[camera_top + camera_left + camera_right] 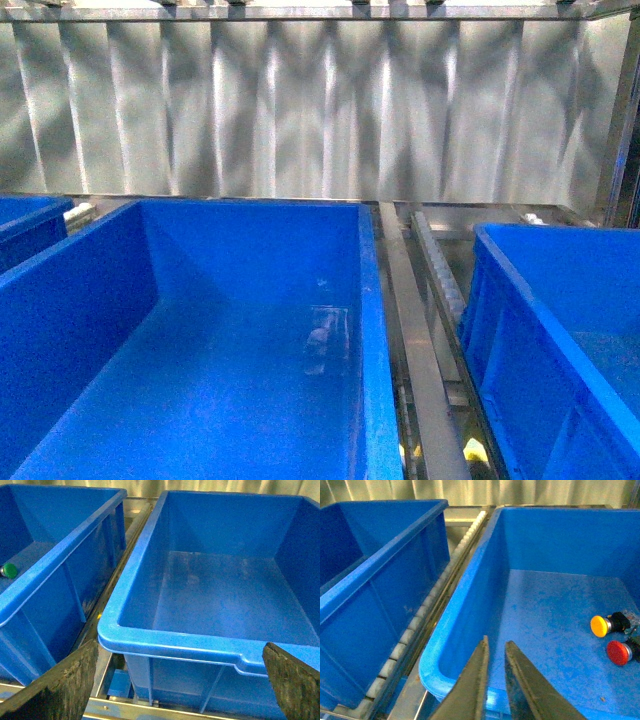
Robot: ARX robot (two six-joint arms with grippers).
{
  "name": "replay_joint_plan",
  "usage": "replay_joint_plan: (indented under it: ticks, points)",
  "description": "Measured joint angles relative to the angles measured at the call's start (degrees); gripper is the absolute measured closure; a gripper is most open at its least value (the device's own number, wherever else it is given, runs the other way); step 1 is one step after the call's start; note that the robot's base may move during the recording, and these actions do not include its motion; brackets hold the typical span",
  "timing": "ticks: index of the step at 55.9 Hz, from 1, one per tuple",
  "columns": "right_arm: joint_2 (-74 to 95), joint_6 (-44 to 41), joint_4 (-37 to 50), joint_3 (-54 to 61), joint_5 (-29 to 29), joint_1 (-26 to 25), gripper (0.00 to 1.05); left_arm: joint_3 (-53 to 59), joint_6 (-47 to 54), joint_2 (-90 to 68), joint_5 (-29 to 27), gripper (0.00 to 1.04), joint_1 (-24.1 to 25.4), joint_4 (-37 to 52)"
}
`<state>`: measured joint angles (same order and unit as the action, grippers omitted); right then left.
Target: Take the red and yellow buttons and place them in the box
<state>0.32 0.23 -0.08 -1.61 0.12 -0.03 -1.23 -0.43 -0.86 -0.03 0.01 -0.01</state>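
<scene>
Corrugated metal wall (320,110) backs a roller rack (440,280) carrying blue crates. Right gripper (495,652): jaws narrow, nearly closed, empty, poised at the near rim of the right crate (470,580); beyond and to one side on its floor lie a yellow button (600,626) and a red button (618,652). Left gripper (180,680): jaws wide, spanning the near rim of the box (170,640). Farther off, the neighbouring crate (60,555) holds a green button (8,570).

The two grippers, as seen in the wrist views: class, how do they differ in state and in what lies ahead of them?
The left gripper is open, fingers wide apart; the right gripper is nearly closed, only a narrow gap. The left faces an empty blue crate; the right faces a crate holding a yellow button and a red button. Neither holds anything.
</scene>
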Motion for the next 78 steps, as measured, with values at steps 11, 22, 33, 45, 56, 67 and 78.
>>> replay_joint_plan:
  ticks: [11,22,33,45,56,67,78]
  points:
    - [0.0,0.0,0.0,0.0,0.0,0.0,0.53,0.0,0.0,0.0,0.0,0.08,0.0,0.0]
    - [0.0,0.0,0.0,0.0,0.0,0.0,0.15,0.0,0.0,0.0,0.0,0.08,0.0,0.0]
    - [0.0,0.0,0.0,0.0,0.0,0.0,0.07,0.0,0.0,0.0,0.0,0.08,0.0,0.0]
    - [0.0,0.0,0.0,0.0,0.0,0.0,0.07,0.0,0.0,0.0,0.0,0.08,0.0,0.0]
    - [0.0,0.0,0.0,0.0,0.0,0.0,0.07,0.0,0.0,0.0,0.0,0.08,0.0,0.0]
    - [0.0,0.0,0.0,0.0,0.0,0.0,0.07,0.0,0.0,0.0,0.0,0.08,0.0,0.0]
    - [0.0,0.0,0.0,0.0,0.0,0.0,0.07,0.0,0.0,0.0,0.0,0.08,0.0,0.0]
